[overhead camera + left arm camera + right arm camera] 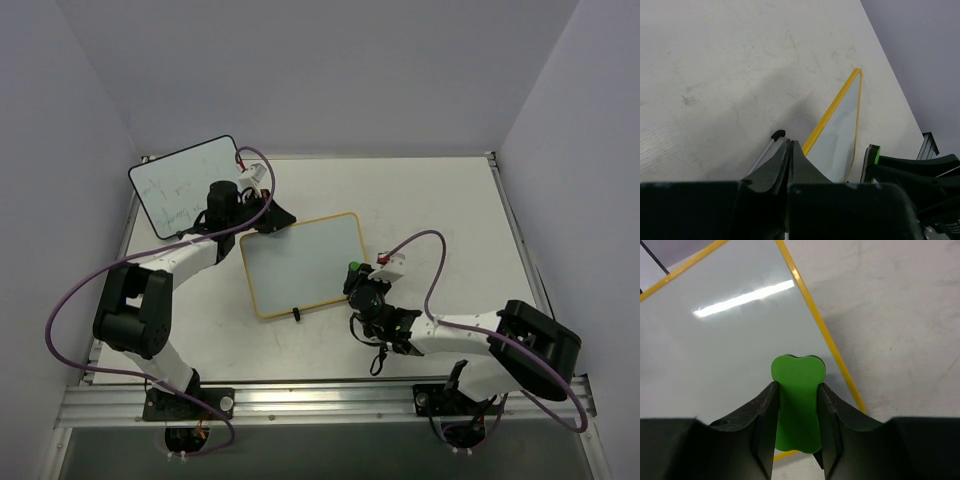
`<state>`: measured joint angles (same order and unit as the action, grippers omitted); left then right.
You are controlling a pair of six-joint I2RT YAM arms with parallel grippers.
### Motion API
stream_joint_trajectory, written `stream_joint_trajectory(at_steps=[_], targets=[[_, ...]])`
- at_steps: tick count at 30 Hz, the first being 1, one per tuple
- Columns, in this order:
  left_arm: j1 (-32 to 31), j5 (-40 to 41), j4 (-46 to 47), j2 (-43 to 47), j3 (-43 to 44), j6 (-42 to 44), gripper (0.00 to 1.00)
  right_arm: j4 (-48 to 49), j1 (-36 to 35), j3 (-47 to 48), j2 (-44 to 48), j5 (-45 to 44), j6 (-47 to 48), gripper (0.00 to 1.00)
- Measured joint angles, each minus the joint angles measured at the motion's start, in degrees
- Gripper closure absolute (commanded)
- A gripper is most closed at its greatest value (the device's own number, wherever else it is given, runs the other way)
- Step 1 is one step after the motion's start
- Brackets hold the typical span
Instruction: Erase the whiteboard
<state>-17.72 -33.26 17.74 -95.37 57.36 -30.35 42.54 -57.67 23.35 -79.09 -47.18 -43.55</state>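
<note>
The whiteboard [300, 265] with the thin yellow frame lies flat at the table's middle; its surface looks blank. It also shows in the right wrist view [715, 340] and the left wrist view [840, 135]. My right gripper [358, 283] is shut on a green eraser [354, 267] at the board's right edge near its front corner. In the right wrist view the eraser [797, 400] sits between the fingers, over the board just inside the frame. My left gripper [272, 218] is shut and empty, its tip [790, 145] at the board's far left corner.
A black-framed whiteboard [185, 185] with faint marks lies at the far left corner of the table. A black clip foot [297, 315] sticks out at the yellow board's near edge, another [777, 134] by the left gripper. Purple cables loop from both arms.
</note>
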Motion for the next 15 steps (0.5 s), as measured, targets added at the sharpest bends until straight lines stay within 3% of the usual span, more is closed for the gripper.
stream_joint_trajectory(at_steps=[8,15], targets=[[0.0,0.0,0.0,0.0,0.0,0.0,0.98,-7.2,5.6,1.4,13.3,-0.1,4.6,1.00],[0.0,0.0,0.0,0.0,0.0,0.0,0.98,-9.5,14.7,3.9,16.5,5.3,7.7,1.00]])
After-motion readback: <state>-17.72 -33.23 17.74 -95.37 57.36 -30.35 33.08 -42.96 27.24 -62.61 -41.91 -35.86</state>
